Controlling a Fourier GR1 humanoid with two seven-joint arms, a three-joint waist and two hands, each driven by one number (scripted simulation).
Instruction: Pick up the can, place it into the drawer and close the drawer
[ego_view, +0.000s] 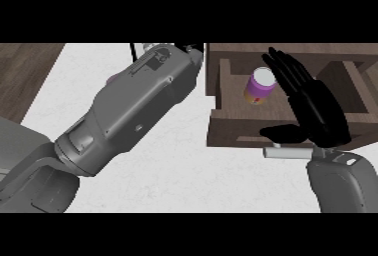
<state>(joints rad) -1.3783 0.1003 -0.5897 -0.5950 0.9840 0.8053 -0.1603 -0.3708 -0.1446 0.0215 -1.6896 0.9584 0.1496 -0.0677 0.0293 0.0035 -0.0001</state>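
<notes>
One purple can (261, 85) with a white top stands inside the open brown drawer (236, 131) at the upper right of the frame. The right hand (314, 107) is black and flat, its fingers straight, reaching up over the drawer just right of the can. A small white handle (286, 152) sits at the drawer's front edge. The left forearm (125, 110) crosses the white bench (207, 175), and its hand is hidden, so I cannot tell its state.

Purple can (260, 86) with a white top and a small red-and-yellow mark low on its side, dark brown wooden drawer (244, 131) with a pale grey handle (288, 152), white faintly mottled surface (184, 170), black right hand (314, 107), grey forearms (133, 107)
</notes>
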